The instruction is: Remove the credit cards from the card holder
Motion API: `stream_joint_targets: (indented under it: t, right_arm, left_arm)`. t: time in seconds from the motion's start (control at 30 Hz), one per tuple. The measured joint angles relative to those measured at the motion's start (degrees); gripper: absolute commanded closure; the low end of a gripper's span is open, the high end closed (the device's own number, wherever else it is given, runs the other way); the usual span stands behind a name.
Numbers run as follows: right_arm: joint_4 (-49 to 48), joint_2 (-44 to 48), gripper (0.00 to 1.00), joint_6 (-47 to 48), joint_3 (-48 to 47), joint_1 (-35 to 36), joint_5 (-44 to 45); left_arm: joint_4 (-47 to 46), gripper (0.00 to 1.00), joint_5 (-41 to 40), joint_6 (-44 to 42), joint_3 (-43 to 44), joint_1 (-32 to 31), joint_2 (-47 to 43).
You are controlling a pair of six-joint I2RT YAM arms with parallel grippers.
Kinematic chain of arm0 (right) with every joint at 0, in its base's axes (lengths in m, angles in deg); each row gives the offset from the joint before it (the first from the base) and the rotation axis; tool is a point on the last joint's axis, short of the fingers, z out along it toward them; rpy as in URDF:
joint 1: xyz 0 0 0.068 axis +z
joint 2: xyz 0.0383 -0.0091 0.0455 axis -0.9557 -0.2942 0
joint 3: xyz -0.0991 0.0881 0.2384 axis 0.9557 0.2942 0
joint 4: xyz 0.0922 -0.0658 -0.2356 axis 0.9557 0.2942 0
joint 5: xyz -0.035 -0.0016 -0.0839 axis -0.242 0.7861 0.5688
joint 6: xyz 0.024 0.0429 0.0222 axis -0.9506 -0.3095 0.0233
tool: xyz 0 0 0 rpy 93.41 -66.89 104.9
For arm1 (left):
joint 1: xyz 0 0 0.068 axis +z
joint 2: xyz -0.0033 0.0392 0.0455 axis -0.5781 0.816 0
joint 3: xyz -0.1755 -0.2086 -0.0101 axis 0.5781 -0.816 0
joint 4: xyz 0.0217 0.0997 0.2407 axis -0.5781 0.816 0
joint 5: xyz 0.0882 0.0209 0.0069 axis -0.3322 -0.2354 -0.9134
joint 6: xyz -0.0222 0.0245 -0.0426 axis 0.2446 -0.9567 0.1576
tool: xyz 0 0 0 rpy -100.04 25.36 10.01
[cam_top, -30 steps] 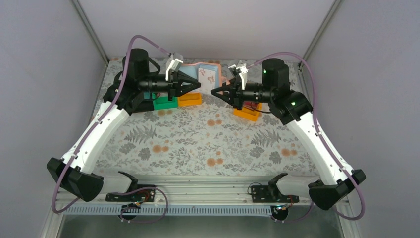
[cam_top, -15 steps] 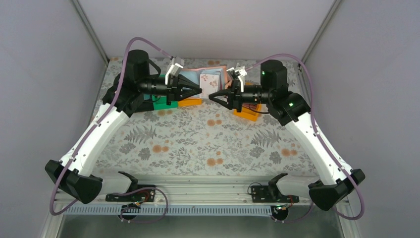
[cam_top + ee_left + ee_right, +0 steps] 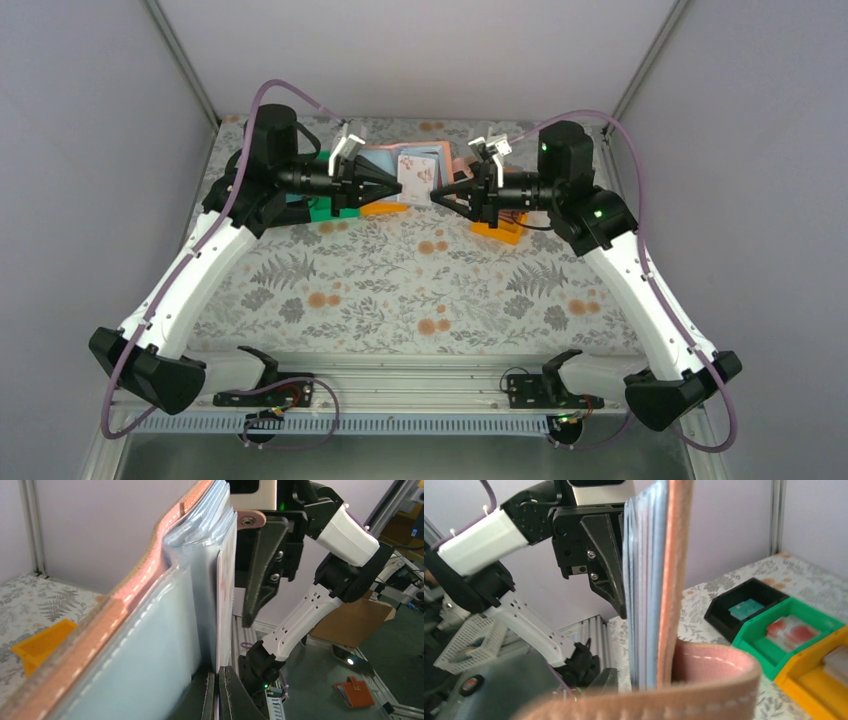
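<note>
While lifted upright and open over the far part of the table (image 3: 400,290), the card holder (image 3: 415,166) sits between both grippers. The left gripper (image 3: 402,187) is clamped on its lower sleeve edge. The right gripper (image 3: 434,196) touches the opposite side, but its grip is hidden.

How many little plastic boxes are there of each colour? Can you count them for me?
Orange bins: 2
Green bin: 1
Black bin: 1
Total: 4
</note>
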Motion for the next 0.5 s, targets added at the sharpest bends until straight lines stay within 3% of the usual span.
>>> stream_joint_targets:
  t: [0.07, 0.27, 0.33, 0.4, 0.43, 0.5]
  right_arm:
    - [0.00, -0.02, 0.95, -0.28, 0.11, -0.35, -0.17]
    - [-0.44, -0.37, 0.96, -0.87, 0.13, -0.68, -1.38]
    - [-0.44, -0.35, 0.96, -0.87, 0.13, -0.74, -1.53]
    - [-0.42, -0.33, 0.96, -0.85, 0.15, -0.90, -1.92]
    - [-0.44, -0.31, 0.96, -0.87, 0.15, -1.05, -1.99]
    - [-0.42, -0.31, 0.96, -0.85, 0.15, -1.44, -2.60]
  left_arm:
    - [0.11, 0.98, 0.39, -0.24, -0.04, -0.02, -0.11]
    - [0.13, 0.97, 0.87, -0.26, -0.04, 0.07, -0.17]
    - [0.11, 0.85, 1.51, -0.26, -0.04, 0.07, -0.17]
    - [-0.02, 0.80, 2.10, -0.33, -0.04, 0.07, -0.15]
    - [-0.02, 0.80, 2.67, 0.04, -0.04, 0.07, -0.15]
    - [-0.11, 0.90, 3.45, 0.63, -0.04, 0.04, -0.15]
